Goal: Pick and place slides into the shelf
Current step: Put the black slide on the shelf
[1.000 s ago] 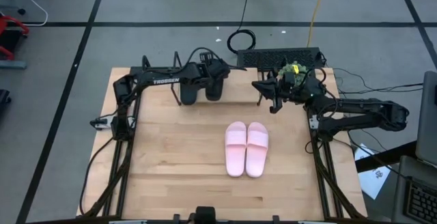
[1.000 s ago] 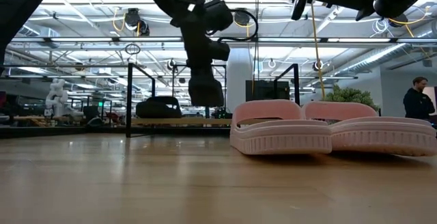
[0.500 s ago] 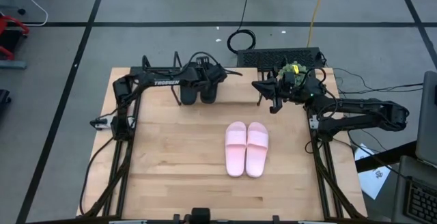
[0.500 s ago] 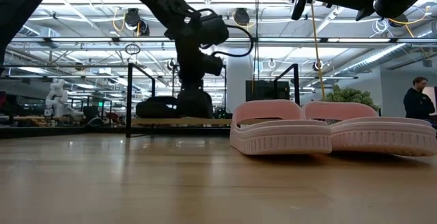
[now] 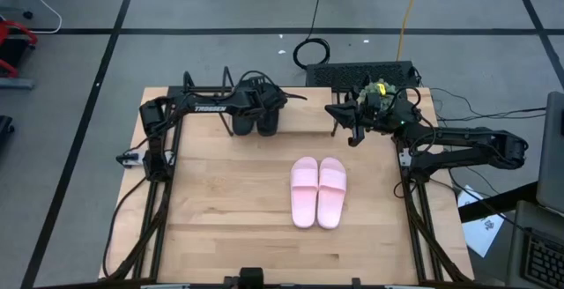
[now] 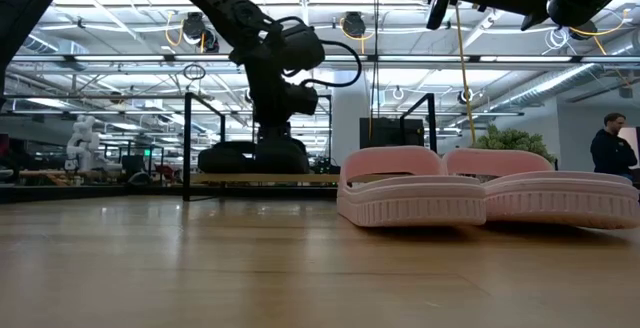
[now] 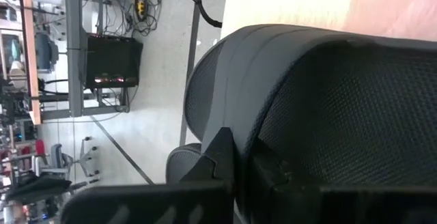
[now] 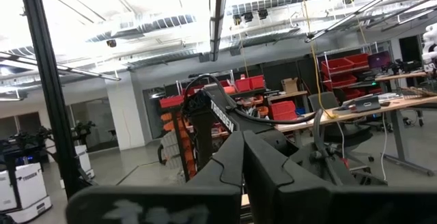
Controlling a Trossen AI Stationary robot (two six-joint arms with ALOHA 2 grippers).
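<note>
- Left gripper (image 5: pixel 267 113) is down at the shelf (image 5: pixel 300 132) at the far edge of the table (image 5: pixel 220 218), its fingers clamped on a black slide (image 5: pixel 268 122); the left wrist view is nearly filled by that slide's dark textured strap (image 7: pixel 328 115).
- Just beside it, on the left, lies the second black slide (image 5: pixel 243 122), so the dark pair sits together on the shelf's left part; in the low view the pair (image 6: pixel 250 156) rests on the light board (image 6: pixel 265 179) between the thin black uprights.
- Nearer the middle of the table, well apart from the shelf, the two pink slides (image 5: pixel 318 192) lie side by side and touching, toes pointing towards the shelf; in the low view they loom large (image 6: pixel 480 193) and hide the shelf's right part.
- Right gripper (image 5: pixel 345 120) hovers above the shelf's right end, holding nothing; its two fingers (image 8: pixel 235 156) lie closed together in the right wrist view.
- Behind the table a dark box (image 5: pixel 361 75) with cables stands on the floor.
- At the far right of the low view a person (image 6: pixel 610 148) stands in the room beyond.
</note>
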